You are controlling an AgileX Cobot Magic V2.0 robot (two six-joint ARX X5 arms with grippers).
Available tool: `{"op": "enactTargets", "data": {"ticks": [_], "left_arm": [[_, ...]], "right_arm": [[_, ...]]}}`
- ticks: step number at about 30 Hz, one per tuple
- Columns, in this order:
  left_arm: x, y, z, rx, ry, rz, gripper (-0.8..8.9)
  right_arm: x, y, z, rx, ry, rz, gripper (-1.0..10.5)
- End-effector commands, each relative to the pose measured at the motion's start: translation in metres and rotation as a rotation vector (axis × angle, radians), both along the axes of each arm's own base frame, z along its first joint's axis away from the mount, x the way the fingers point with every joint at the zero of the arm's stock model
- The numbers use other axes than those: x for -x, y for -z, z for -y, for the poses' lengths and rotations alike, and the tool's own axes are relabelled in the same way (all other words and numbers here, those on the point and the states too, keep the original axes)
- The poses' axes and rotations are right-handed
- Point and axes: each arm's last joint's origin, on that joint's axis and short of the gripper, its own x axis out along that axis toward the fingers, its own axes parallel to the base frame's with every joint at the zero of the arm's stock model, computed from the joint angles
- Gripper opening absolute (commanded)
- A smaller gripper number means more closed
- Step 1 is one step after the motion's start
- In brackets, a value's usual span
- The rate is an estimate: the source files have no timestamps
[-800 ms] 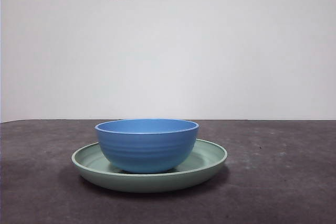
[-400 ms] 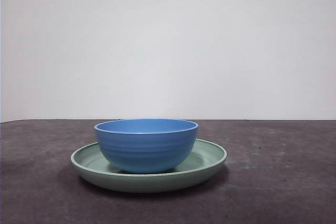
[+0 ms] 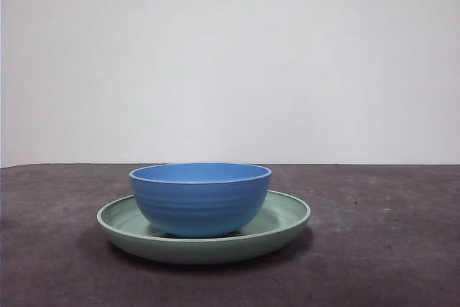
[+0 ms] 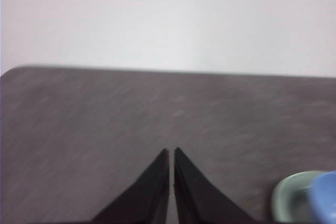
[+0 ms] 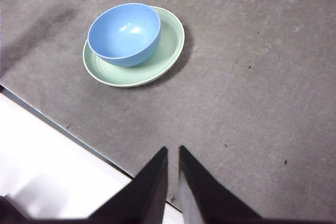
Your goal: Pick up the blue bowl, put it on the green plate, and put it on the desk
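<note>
Dark desk (image 3: 388, 249), blue bowl (image 3: 200, 199) on green plate (image 3: 284, 224), both grippers' fingers pressed together

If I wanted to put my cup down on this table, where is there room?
Plenty. The desk lies bare on both sides of the green plate, and in front of it toward the camera. The only taken spot is the plate itself, where the blue bowl sits off-centre.

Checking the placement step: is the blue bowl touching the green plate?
Touching. In the front view, the blue bowl sits with its base on the green plate, no gap; the right wrist view agrees.
</note>
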Motion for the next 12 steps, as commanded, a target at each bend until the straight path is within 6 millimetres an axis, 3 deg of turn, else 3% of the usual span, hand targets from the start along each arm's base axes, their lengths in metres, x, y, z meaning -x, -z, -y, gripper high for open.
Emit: {"op": "enactTargets", "data": {"ticks": [1, 12], "left_arm": [[0.001, 0.008, -0.004, -0.012, -0.057, 0.016, 0.19], [0.004, 0.032, -0.01, -0.015, -0.117, -0.038, 0.19]], "right_arm": [[0.0, -0.002, 0.0, -0.013, -0.002, 0.011, 0.3], [0.0, -0.002, 0.0, -0.012, -0.002, 0.011, 0.3]]}}
